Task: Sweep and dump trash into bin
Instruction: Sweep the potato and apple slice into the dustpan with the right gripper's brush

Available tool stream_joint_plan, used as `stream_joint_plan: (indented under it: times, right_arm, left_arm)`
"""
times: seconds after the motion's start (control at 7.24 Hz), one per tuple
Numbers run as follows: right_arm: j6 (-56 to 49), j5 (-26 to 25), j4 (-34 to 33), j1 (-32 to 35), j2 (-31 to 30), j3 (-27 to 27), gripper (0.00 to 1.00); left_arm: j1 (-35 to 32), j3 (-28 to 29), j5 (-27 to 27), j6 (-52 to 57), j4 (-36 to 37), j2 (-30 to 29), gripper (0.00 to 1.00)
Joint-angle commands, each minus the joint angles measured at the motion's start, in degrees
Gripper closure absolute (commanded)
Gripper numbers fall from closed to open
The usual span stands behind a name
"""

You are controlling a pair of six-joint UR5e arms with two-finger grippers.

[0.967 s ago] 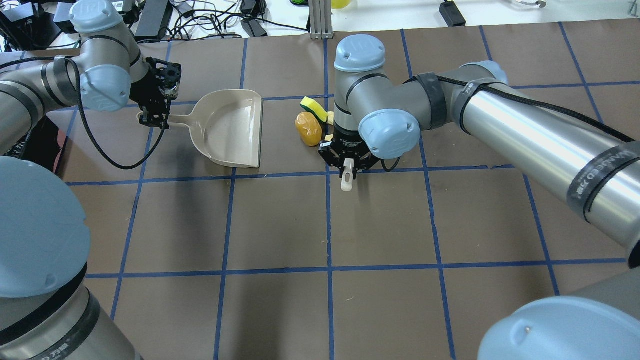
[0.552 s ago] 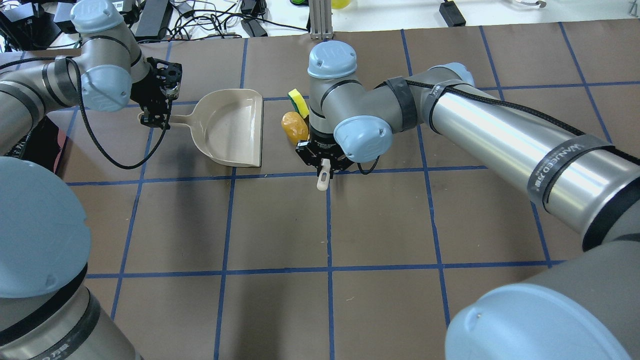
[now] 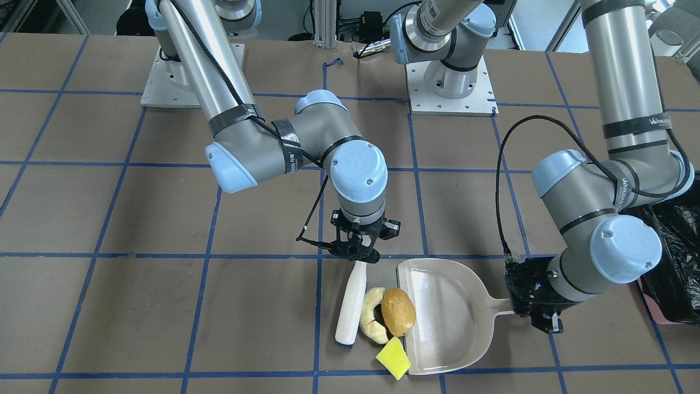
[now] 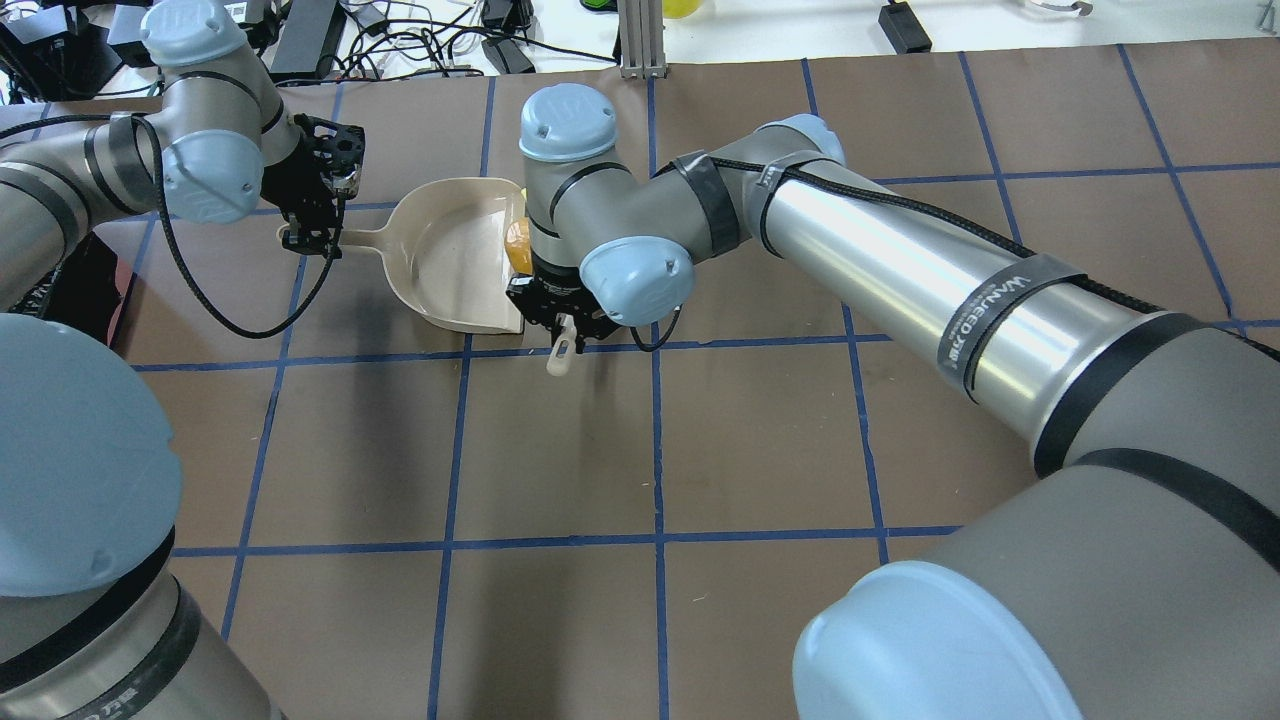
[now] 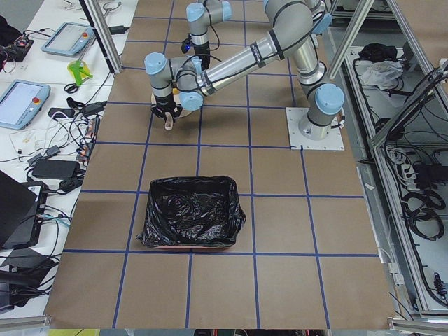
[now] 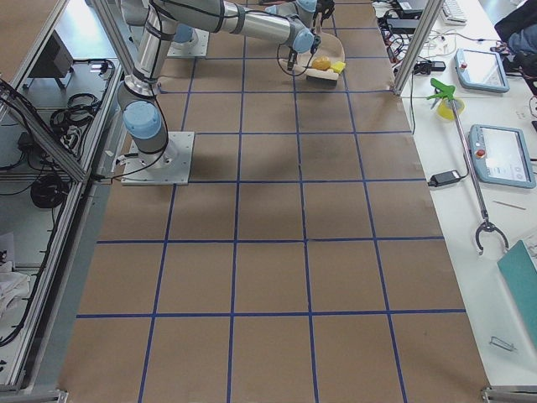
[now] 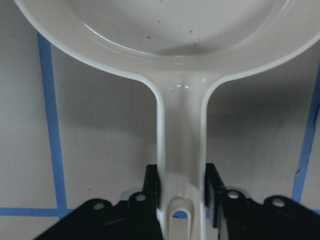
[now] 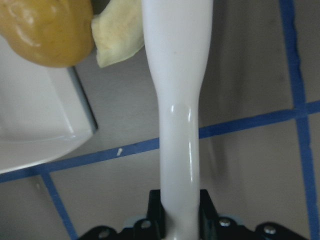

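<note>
My right gripper point(image 3: 358, 256) is shut on the handle of a white sweeper point(image 3: 350, 306), whose side lies against the trash. The cream crescent point(image 3: 372, 323) touches the sweeper. The potato-like lump point(image 3: 398, 312) sits on the open lip of the beige dustpan point(image 3: 448, 317). The yellow wedge point(image 3: 393, 358) lies at the lip's corner. My left gripper point(image 3: 538, 314) is shut on the dustpan handle point(image 7: 181, 150). In the overhead view my right gripper point(image 4: 562, 325) hides most of the trash. The black-lined pink bin point(image 5: 189, 220) stands on my left side, apart from the dustpan.
The bin's edge shows at the right border of the front-facing view point(image 3: 672, 257). The brown table point(image 4: 760, 450) has blue tape grid lines. Cables and boxes point(image 4: 420, 40) lie beyond the far edge. Both arm bases point(image 3: 448, 82) stand at the robot side.
My right arm has swept left with the sweeper and pushed the three pieces up to the dustpan's lip. The left arm and the dustpan have stayed put.
</note>
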Motion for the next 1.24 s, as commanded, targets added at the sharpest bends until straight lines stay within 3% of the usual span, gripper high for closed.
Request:
stream_joint_plan:
  times: [0.0, 0.41, 1.1]
  right_arm:
    - [4.1, 1.4, -1.5, 3.0, 3.7, -5.2, 1.00]
    - [8.4, 4.3, -1.6, 5.7, 6.1, -9.5, 1.00]
    - [17.0, 5.9, -1.9, 8.5, 3.5, -9.8, 1.00]
  left_arm:
    - [0.0, 0.0, 0.0, -0.1, 0.0, 0.0, 0.91]
    - [0.0, 0.0, -0.1, -0.1, 0.0, 0.0, 0.91]
    - [0.0, -0.1, -0.2, 0.1, 0.0, 0.0, 0.91]
